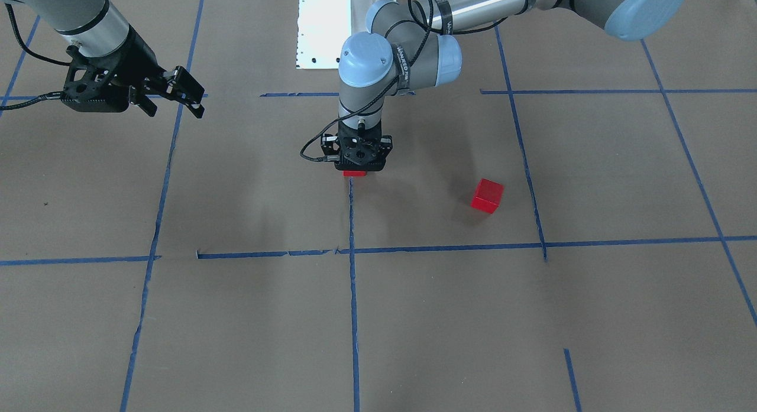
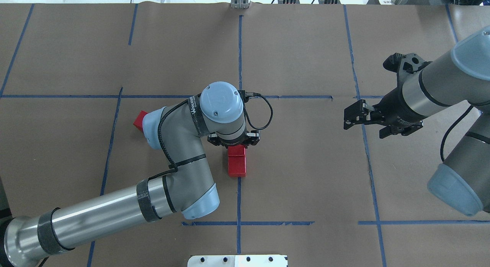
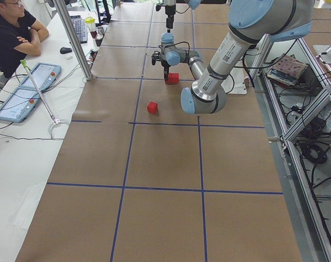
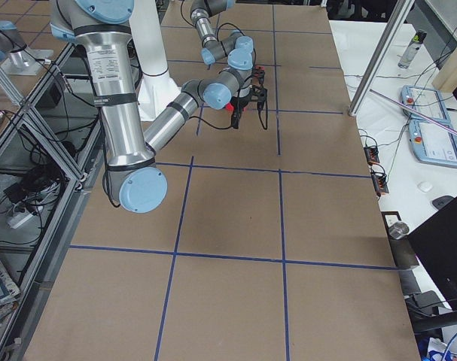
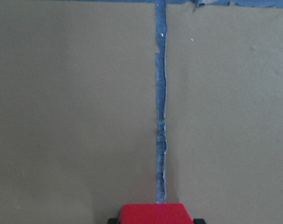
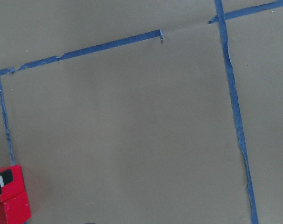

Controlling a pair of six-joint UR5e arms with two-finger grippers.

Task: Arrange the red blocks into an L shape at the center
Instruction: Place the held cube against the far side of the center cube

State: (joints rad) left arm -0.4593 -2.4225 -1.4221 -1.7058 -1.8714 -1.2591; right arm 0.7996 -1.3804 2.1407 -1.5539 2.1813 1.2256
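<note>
Blocks are what I look at. My left pincer (image 1: 356, 166) points straight down over the center (image 1: 426, 164) of the brown paper (image 1: 443, 317). Its two black fingers (image 6: 1, 179) are pressed in on the held block (image 5: 153, 213), one on each side. The held block is bright red and sits low on the blue tape line (image 5: 161, 116). A second block (image 2: 237, 168) touches it on the side nearer to my base. It is on the line too, so the two make a short straight row.

The third block (image 1: 487, 195) is on my left side of the line, inside the center. It is well apart from the row and turned a bit crooked. From above, my left arm (image 2: 180, 144) hides part of it.

My right pincer (image 1: 176, 107) hangs in the air off to my right, over the outer tape line (image 2: 373, 190) at the edge of the center. It is wide open and has nothing in it.
</note>
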